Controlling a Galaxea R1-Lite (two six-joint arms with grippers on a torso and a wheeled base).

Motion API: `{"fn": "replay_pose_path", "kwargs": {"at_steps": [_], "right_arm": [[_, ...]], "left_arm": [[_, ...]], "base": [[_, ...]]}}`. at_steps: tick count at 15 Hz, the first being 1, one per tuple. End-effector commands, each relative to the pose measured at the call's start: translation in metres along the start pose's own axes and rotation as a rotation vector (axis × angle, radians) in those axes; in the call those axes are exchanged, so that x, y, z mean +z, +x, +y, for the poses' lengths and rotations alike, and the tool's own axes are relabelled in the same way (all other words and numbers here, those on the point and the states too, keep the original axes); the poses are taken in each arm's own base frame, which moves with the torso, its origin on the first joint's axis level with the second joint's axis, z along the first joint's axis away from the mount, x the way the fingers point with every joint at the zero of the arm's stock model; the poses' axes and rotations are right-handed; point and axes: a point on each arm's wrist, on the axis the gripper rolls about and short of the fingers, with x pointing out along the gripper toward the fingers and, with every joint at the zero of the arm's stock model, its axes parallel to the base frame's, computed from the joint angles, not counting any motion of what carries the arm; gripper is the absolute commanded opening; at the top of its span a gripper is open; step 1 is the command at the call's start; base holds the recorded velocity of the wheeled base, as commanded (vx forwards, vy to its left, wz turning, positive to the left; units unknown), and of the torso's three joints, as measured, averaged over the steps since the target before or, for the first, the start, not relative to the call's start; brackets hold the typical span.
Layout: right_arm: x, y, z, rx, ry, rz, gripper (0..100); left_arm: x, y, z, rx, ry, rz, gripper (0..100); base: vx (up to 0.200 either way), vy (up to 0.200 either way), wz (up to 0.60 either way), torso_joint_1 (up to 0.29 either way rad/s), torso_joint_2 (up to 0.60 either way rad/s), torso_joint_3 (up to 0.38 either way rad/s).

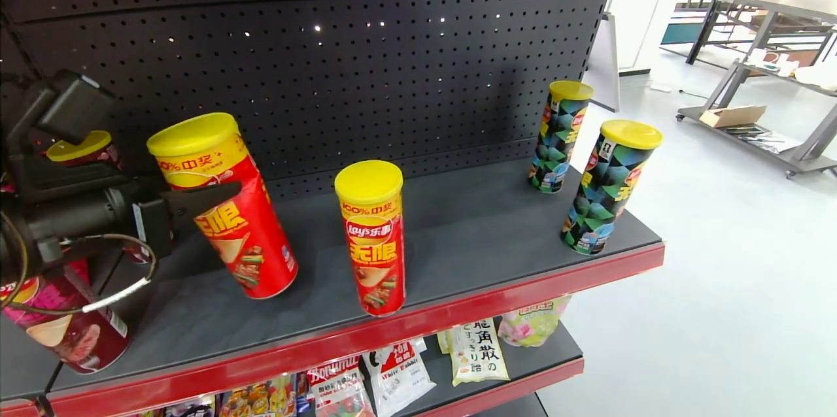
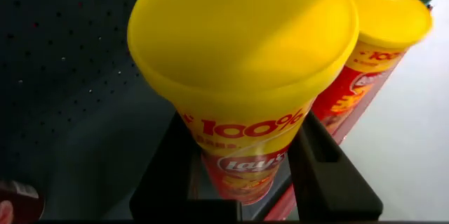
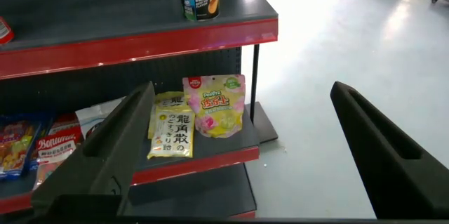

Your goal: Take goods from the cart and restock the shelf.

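Observation:
A red chip can (image 1: 229, 208) with a yellow lid leans tilted over the dark shelf board (image 1: 458, 234), its base clear of the board. My left gripper (image 1: 222, 198) is shut on its upper half; up close the can (image 2: 242, 76) sits between the two black fingers (image 2: 319, 161). A second red chip can (image 1: 373, 237) stands upright near the red front edge, to the right of the held one. My right gripper (image 3: 242, 94) is open and holds nothing, down at the level of the lower shelf (image 3: 196, 161).
Two dark patterned cans (image 1: 559, 136) (image 1: 608, 185) stand at the shelf's right end. A pink can (image 1: 65, 325) and another yellow-lidded can (image 1: 82, 149) sit at the far left. Black pegboard (image 1: 366, 64) backs the shelf. Snack bags (image 3: 214, 104) lie on the lower shelf. Open floor is to the right.

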Motion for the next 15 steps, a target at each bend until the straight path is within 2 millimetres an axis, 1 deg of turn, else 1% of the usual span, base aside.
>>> {"fn": "replay_pose_path", "kwargs": {"at_steps": [1,2,3,4,5,6,7,10,11,12,13,15], "right_arm": [[0.0,0.0,0.0,0.001,0.0,0.001,100],[0.0,0.0,0.0,0.001,0.0,0.001,100],[0.0,0.0,0.0,-0.001,0.0,0.001,100],[0.0,0.0,0.0,0.001,0.0,0.001,100],[0.0,0.0,0.0,-0.001,0.0,0.001,100],[0.0,0.0,0.0,0.001,0.0,0.001,100],[0.0,0.0,0.0,-0.001,0.0,0.001,100],[0.0,0.0,0.0,-0.001,0.0,0.001,100],[0.0,0.0,0.0,-0.001,0.0,0.001,100],[0.0,0.0,0.0,-0.001,0.0,0.001,100],[0.0,0.0,0.0,-0.001,0.0,0.001,100],[0.0,0.0,0.0,-0.001,0.0,0.001,100]], "left_arm": [[0.002,0.044,0.018,-0.007,-0.026,0.049,0],[0.003,0.059,0.023,-0.01,-0.022,0.046,0],[0.003,0.063,0.025,-0.012,-0.02,0.046,0],[-0.001,0.089,0.028,-0.031,-0.01,0.041,0],[-0.002,0.105,0.031,-0.033,-0.002,0.024,0],[-0.004,0.129,0.037,-0.039,0.009,-0.009,0],[-0.001,0.14,0.032,-0.063,0.016,-0.023,0],[0.006,0.16,0.028,-0.088,0.033,-0.049,0],[0.007,0.162,0.027,-0.094,0.035,-0.051,0],[0.005,0.168,0.022,-0.113,0.036,-0.044,0],[0.004,0.171,0.02,-0.118,0.038,-0.041,0],[0.002,0.182,0.021,-0.122,0.042,-0.04,0]], "base": [[0.0,0.0,0.0,0.0,0.0,0.0],[0.0,0.0,0.0,0.0,0.0,0.0],[0.0,0.0,0.0,0.0,0.0,0.0],[0.0,0.0,0.0,0.0,0.0,0.0],[0.0,0.0,0.0,0.0,0.0,0.0],[0.0,0.0,0.0,0.0,0.0,0.0],[0.0,0.0,0.0,0.0,0.0,0.0],[0.0,0.0,0.0,0.0,0.0,0.0],[0.0,0.0,0.0,0.0,0.0,0.0],[0.0,0.0,0.0,0.0,0.0,0.0],[0.0,0.0,0.0,0.0,0.0,0.0],[0.0,0.0,0.0,0.0,0.0,0.0]]}}
